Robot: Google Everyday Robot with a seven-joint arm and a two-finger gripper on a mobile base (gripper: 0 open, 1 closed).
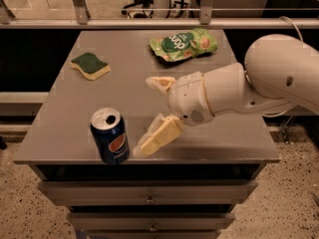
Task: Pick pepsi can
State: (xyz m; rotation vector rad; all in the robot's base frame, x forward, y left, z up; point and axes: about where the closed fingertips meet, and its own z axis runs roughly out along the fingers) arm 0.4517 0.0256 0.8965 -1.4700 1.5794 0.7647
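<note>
Approach stage of a pick is shown, viewed from above the front of a grey bench (60, 118) with drawers (149, 199) beneath it. The pepsi can (109, 142), dark blue with a round red, white and blue logo and an opened silver top, is stood upright at about seven o'clock on the bench top, close to the front edge. The end effector (144, 116), carried on a thick white arm (249, 86) reaching in from three o'clock, is held low over the middle of the bench, and its two pale fingers (162, 133) are spread wide apart with nothing between them. The nearer finger is angled down toward seven o'clock, its tip just beside the can at the can's three o'clock; contact cannot be confirmed. A yellow sponge (90, 65) with a green top is placed at ten o'clock and a green snack bag (183, 44) at one o'clock, both well apart from the can. The grasp is judged not yet begun, since the can is outside the span of the fingers. For the next move, the end effector would need to be carried toward eight o'clock until the can is bracketed on both sides, then closed; care would be needed so that the can is not nudged toward the front edge by the nearer finger.
</note>
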